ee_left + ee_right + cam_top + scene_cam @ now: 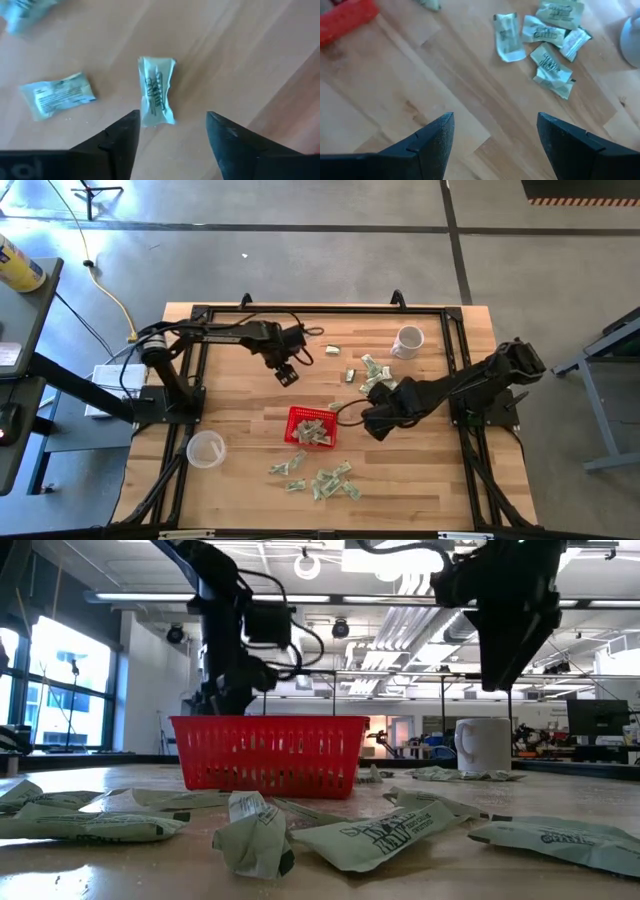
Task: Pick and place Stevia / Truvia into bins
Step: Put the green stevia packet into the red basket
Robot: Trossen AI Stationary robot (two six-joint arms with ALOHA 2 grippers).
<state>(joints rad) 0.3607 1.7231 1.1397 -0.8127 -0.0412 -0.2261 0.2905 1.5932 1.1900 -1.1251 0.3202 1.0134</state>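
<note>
While the left gripper (172,130) is hanging with its jaws spread and empty above one sachet (157,90) on the far table, I am judging the job partly done: the red basket (310,427) is holding a few packets, many more (320,478) are lying loose, and the right gripper (495,137) is hovering open, empty, beside the basket.

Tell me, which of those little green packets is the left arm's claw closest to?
The upright sachet lying just ahead of the left fingers, which stand open. The other sachet lies flat off to one side, farther away.
</note>
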